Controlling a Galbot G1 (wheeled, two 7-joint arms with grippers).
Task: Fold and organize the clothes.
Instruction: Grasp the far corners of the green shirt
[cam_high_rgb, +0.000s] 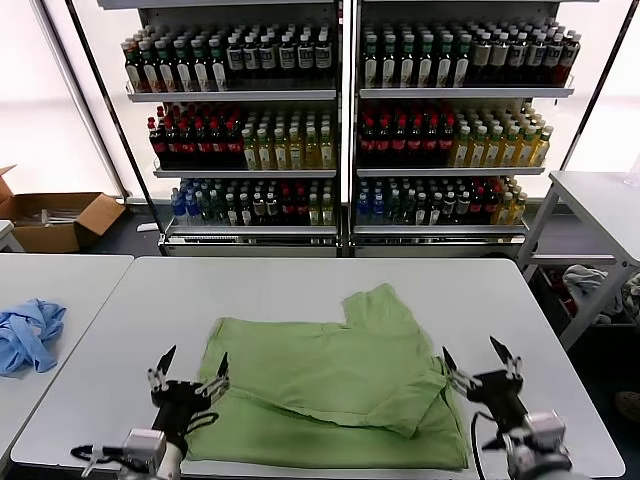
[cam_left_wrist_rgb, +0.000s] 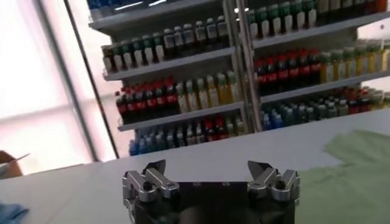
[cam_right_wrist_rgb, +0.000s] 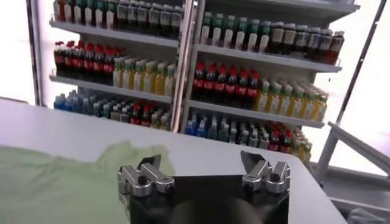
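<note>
Green polo shirt (cam_high_rgb: 335, 385) lies part-folded at desk (cam_high_rgb: 260, 285) centre. Left pincer (cam_high_rgb: 189, 372) at its 9 o'clock edge and right pincer (cam_high_rgb: 481, 365) at 3 o'clock, both released, grasping nothing. Risk: the loose upper fold could slide open when regrasped. White desk; stocked drink shelves (cam_high_rgb: 340, 110) at 12 o'clock.

Polo shirt (cam_high_rgb: 330, 385): soft matt green cloth, lightly creased. Table (cam_high_rgb: 250, 285): smooth, pale, slight sheen. Left gripper (cam_high_rgb: 189, 371) fingers (cam_left_wrist_rgb: 146, 182): bright bare metal, blk body.
</note>
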